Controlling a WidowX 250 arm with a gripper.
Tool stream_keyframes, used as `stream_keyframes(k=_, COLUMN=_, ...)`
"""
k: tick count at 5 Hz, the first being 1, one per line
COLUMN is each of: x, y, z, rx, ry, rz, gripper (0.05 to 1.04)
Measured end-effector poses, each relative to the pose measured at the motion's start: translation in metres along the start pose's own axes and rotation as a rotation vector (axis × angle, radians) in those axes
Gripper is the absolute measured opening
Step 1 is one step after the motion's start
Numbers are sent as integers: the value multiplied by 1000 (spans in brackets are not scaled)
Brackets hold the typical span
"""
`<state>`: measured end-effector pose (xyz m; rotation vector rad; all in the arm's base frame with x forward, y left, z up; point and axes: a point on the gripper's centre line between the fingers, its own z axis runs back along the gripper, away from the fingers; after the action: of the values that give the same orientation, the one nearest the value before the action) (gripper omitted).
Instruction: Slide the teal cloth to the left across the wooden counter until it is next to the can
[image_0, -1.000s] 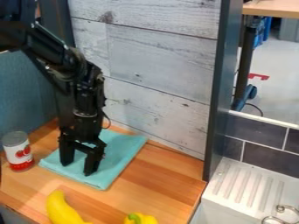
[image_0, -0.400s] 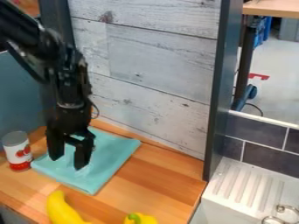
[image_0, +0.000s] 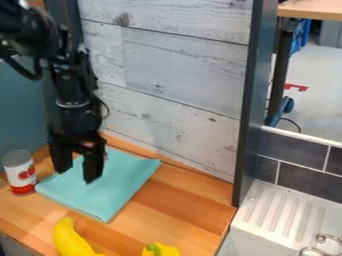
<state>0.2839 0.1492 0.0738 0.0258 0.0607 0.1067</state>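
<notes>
One gripper (image_0: 77, 175): black, pointing down over the left part of the cloth (image_0: 123, 182).
Jaws: open, with a gap between the two tips and some cloth seen through it.
Arm (image_0: 70, 82): black, coming in from the far left, bent down to the gripper.
Cloth: blue-green, lying mostly flat on the wood counter (image_0: 187, 200), at the left side of the scene, near the wall.
Can (image_0: 20, 175): white and red with a gray top, standing up, just beside the left corner of the cloth.
Banana (image_0: 70, 240): yellow, at the near left, well apart from the gripper.
Pepper (image_0: 160, 251): yellow with a green stem, at the near edge, to the right of the banana.
Wall (image_0: 187, 75): pale gray boards, on the far side of the counter.
Post (image_0: 250, 100): dark, tall, at the right end of the boards.
Sink (image_0: 280, 215): white with grooves, at the near right, below dark tiles (image_0: 304, 177).
</notes>
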Motion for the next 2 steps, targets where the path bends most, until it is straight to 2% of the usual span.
stream_keyframes(k=1, x=-23, y=-14, z=21, rx=-43, ry=-46, rz=-41, gripper=1000)
stream_keyframes(k=2, x=-43, y=-18, z=36, rx=-27, ry=-58, rz=-46, gripper=1000)
